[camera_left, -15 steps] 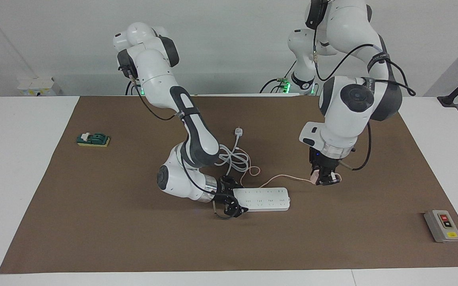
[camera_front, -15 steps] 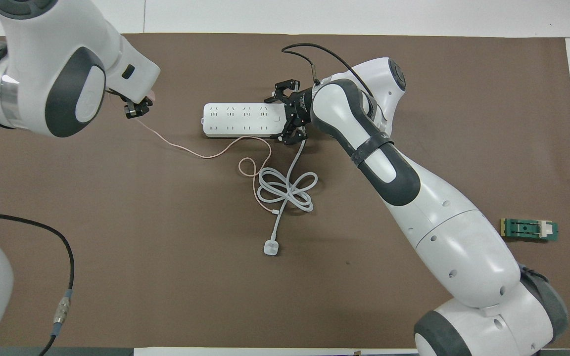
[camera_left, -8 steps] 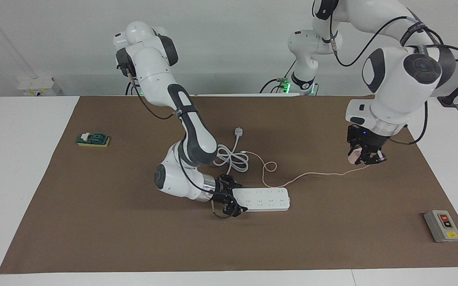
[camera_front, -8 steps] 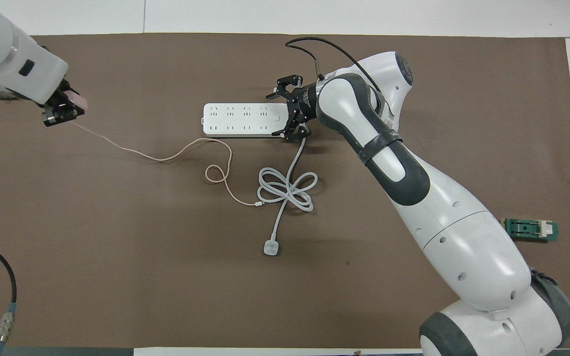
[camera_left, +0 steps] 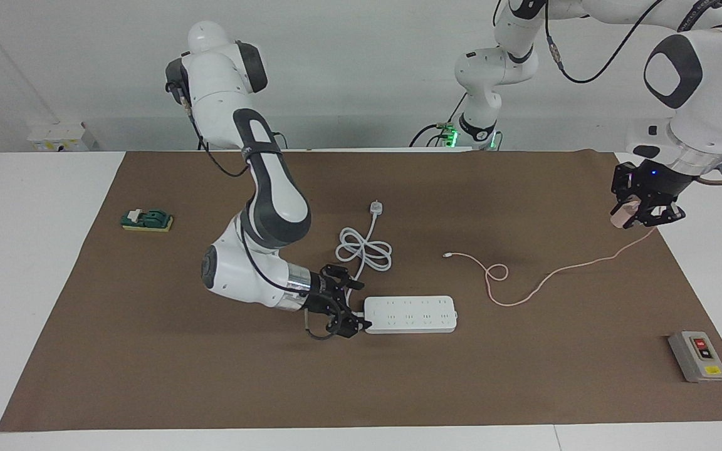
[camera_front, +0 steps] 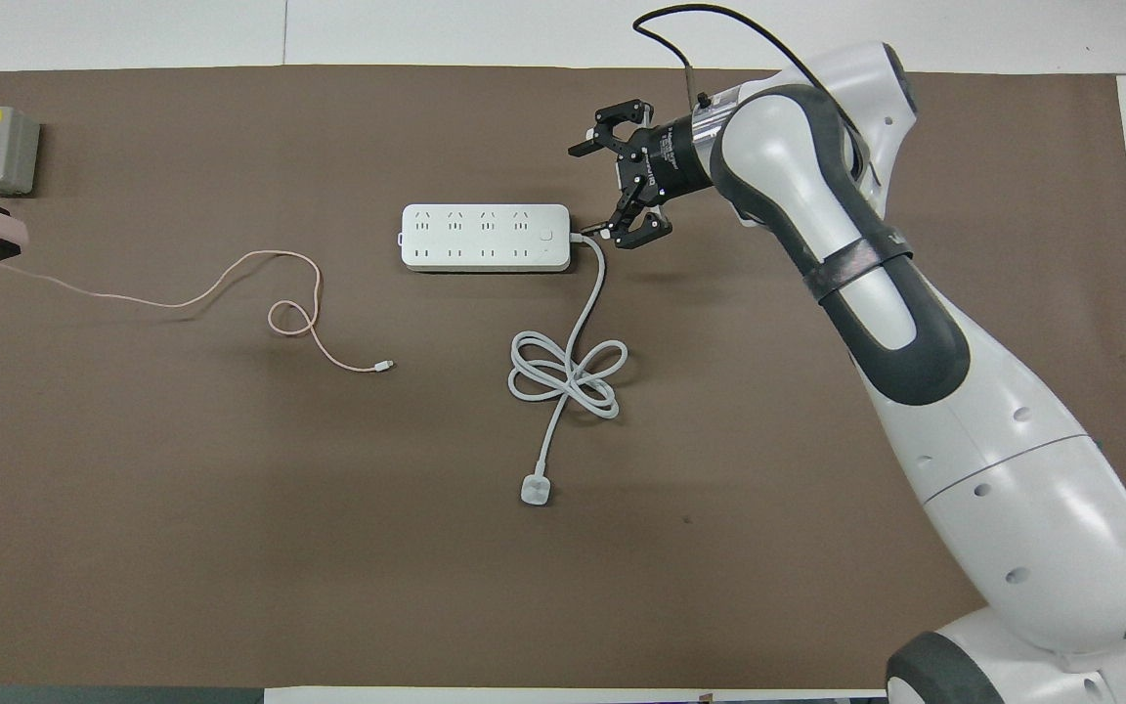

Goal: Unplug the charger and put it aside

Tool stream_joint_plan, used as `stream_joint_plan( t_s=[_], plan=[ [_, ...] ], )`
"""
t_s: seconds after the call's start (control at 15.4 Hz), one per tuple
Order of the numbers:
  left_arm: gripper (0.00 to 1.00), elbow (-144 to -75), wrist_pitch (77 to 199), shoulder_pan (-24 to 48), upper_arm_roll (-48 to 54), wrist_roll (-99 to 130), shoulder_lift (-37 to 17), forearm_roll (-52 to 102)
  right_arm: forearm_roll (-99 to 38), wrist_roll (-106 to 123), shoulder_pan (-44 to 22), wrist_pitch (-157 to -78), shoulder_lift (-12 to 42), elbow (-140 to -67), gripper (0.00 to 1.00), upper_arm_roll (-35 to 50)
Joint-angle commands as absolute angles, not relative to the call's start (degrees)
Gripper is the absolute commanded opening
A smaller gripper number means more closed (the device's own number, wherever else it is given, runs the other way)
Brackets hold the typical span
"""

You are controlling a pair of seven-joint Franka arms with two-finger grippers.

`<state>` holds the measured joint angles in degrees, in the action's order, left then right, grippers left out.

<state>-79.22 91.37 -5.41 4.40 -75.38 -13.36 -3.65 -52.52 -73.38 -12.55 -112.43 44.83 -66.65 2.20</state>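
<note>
The left gripper [camera_left: 644, 212], closed on the pink charger [camera_left: 623, 214], hangs over the brown mat's [camera_left: 148, 351] edge at three o'clock in the facing view, cable [camera_left: 524, 285] trailing; the right gripper [camera_left: 343, 305] sits open beside the power strip [camera_left: 410, 314] (unplugging looks done); next, lower and release; white table [camera_left: 22, 250], pale wall.

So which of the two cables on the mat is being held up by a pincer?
The thin pink cable: its charger end hangs in the left pincer over the mat's edge. The thick white cord lies coiled beside the power strip, untouched.
</note>
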Motion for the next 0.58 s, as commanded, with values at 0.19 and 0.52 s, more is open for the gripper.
stream_joint_plan(
  t_s=[0.19,0.52],
  plan=[
    [0.0,-83.0,87.7,-5.9,4.2,-51.7,-10.2,-3.3,-43.2,-73.6,-12.0,-105.7,35.1,-70.3,1.0,-2.7],
    [0.0,-86.8,86.3,-5.4,4.4,-23.2,-8.0,-3.3,-30.8,-63.4,-10.3,-99.5,28.7,-70.4,1.0,-3.0]
  ],
)
